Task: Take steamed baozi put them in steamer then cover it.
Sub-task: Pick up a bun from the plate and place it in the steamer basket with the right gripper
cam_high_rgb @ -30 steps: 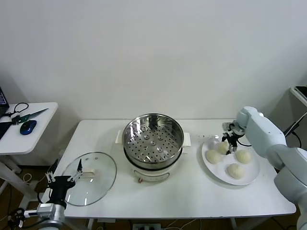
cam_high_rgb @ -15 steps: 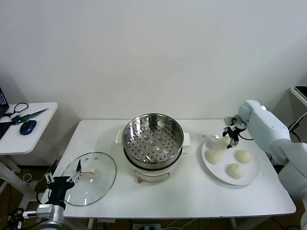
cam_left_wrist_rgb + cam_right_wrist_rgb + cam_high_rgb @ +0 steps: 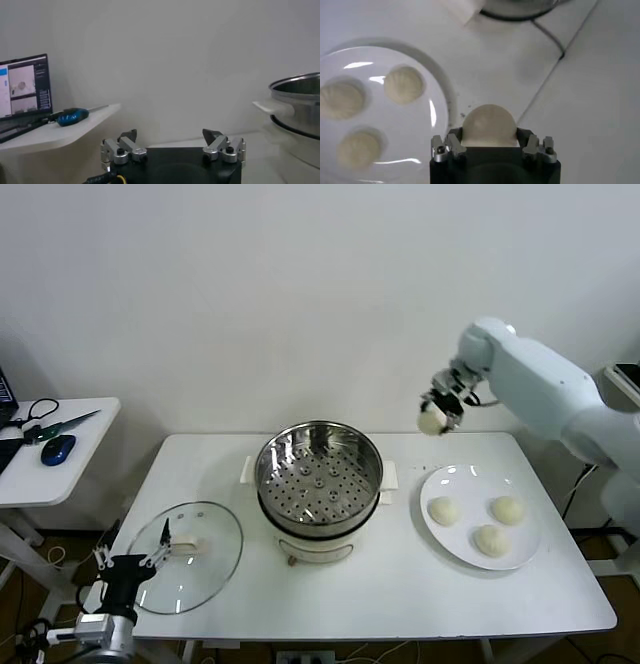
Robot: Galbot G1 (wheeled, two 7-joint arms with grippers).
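While the left end effector [image 3: 128, 564] waits spread beside the cover [image 3: 190, 555], the right end effector [image 3: 437, 414] pinches one baozi [image 3: 432, 422] aloft — three baozi [image 3: 446, 510] sit on the plate [image 3: 526, 554], the steamer [image 3: 319, 474] holds none.

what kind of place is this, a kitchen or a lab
Probably a robot test lab staged as a kitchen task. A bare white table against a blank wall holds only the steamer, a plate and the cover; a side desk carries a laptop and mouse.
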